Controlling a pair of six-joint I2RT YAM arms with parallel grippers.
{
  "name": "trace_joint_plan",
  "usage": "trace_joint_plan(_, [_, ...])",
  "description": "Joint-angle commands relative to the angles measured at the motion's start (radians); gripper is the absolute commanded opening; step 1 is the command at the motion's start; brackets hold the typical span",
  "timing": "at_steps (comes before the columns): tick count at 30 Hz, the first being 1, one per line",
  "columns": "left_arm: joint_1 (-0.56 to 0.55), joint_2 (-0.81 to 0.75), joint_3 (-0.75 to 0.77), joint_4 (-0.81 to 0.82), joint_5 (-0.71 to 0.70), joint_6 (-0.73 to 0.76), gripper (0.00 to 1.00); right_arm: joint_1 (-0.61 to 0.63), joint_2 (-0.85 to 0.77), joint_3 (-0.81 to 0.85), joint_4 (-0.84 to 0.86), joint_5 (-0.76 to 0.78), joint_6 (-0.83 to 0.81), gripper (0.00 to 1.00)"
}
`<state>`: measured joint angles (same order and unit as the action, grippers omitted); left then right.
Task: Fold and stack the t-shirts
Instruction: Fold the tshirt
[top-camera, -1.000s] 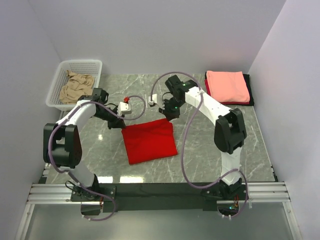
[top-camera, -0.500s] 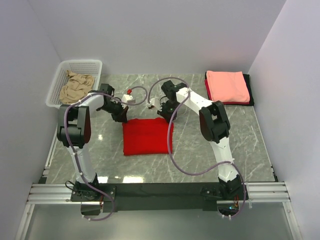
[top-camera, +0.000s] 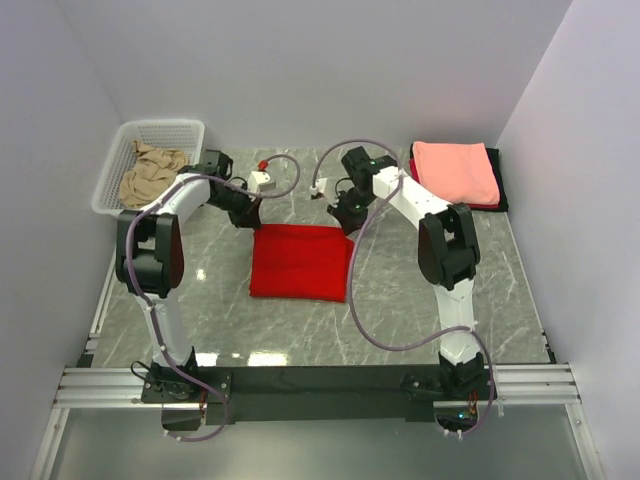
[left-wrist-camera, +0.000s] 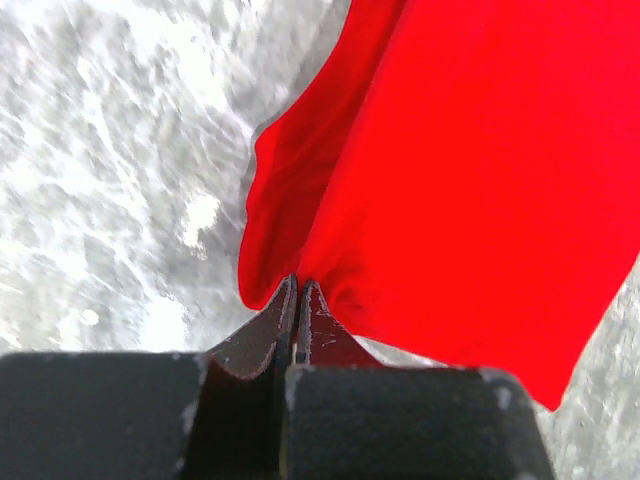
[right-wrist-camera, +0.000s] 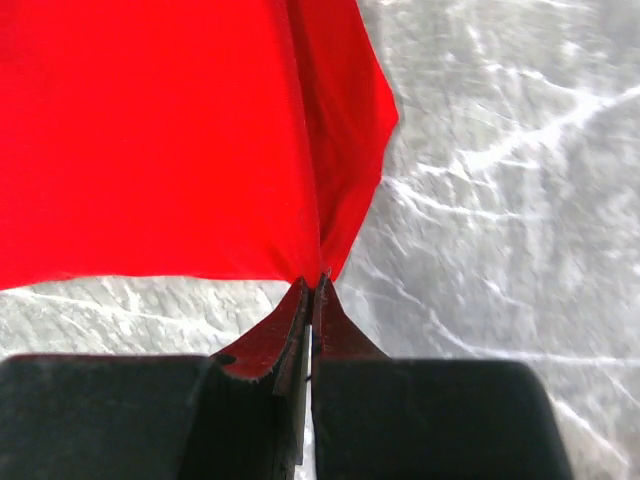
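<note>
A bright red t-shirt (top-camera: 300, 262) lies folded as a rectangle in the middle of the marble table. My left gripper (top-camera: 250, 219) is shut on its far left corner; the left wrist view shows the red cloth (left-wrist-camera: 450, 180) pinched at my gripper (left-wrist-camera: 298, 285). My right gripper (top-camera: 347, 221) is shut on its far right corner, and the right wrist view shows the cloth (right-wrist-camera: 160, 140) pinched at that gripper (right-wrist-camera: 312, 282). A salmon-pink shirt (top-camera: 455, 172) lies folded on dark shirts (top-camera: 497, 190) at the back right. A tan shirt (top-camera: 150, 172) sits crumpled in the basket.
A white mesh basket (top-camera: 120, 150) stands at the back left. Grey cables loop above both arms near the table's back. White walls close in on three sides. A metal rail (top-camera: 320, 385) runs along the near edge.
Both grippers have pulled the red shirt's far corners toward the back of the table. The shirt slid back and to the right and now lies squarer.
</note>
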<state>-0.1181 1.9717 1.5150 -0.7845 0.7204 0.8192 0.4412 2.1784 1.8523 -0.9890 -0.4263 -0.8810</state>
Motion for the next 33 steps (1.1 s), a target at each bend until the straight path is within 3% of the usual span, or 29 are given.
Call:
trace_joint_plan(1, [-0.009, 0.028, 0.059, 0.031, -0.009, -0.041, 0.01, -0.016, -0.013, -0.008, 0.015, 0.035, 0.025, 0.0])
trace_joint_plan(5, [-0.034, 0.12, 0.099, 0.074, -0.05, -0.104, 0.1, -0.018, 0.084, 0.085, -0.007, 0.086, 0.063, 0.01])
trace_joint_plan(6, [-0.04, 0.131, 0.115, 0.083, -0.076, -0.12, 0.17, -0.021, 0.107, 0.096, -0.004, 0.107, 0.071, 0.03])
trace_joint_plan(12, [-0.035, 0.13, 0.11, 0.192, -0.125, -0.268, 0.31, -0.035, 0.113, 0.114, 0.105, 0.213, 0.152, 0.12])
trace_joint_plan(14, [-0.022, 0.101, 0.103, 0.227, -0.165, -0.349, 0.35, -0.039, 0.115, 0.133, 0.145, 0.248, 0.195, 0.3])
trace_joint_plan(17, [0.029, 0.05, 0.088, 0.316, -0.181, -0.515, 0.38, -0.05, 0.095, 0.156, 0.185, 0.302, 0.273, 0.42])
trace_joint_plan(18, [0.043, 0.036, 0.086, 0.336, -0.176, -0.552, 0.44, -0.055, 0.083, 0.153, 0.202, 0.316, 0.292, 0.43])
trace_joint_plan(21, [0.081, -0.026, 0.073, 0.338, -0.122, -0.63, 0.43, -0.074, 0.028, 0.153, 0.213, 0.321, 0.368, 0.47])
trace_joint_plan(25, [0.074, -0.112, -0.004, 0.378, 0.065, -0.762, 0.41, -0.113, -0.06, 0.153, 0.159, 0.05, 0.546, 0.49])
trace_joint_plan(26, [0.066, -0.135, -0.051, 0.404, 0.13, -0.8, 0.4, -0.119, -0.081, 0.131, 0.15, -0.095, 0.583, 0.47])
trace_joint_plan(30, [0.034, -0.126, -0.149, 0.516, 0.244, -1.015, 0.39, -0.117, -0.091, 0.05, 0.191, -0.422, 0.759, 0.37])
trace_joint_plan(33, [0.02, -0.083, -0.203, 0.586, 0.28, -1.103, 0.37, -0.098, -0.049, -0.005, 0.24, -0.5, 0.84, 0.32])
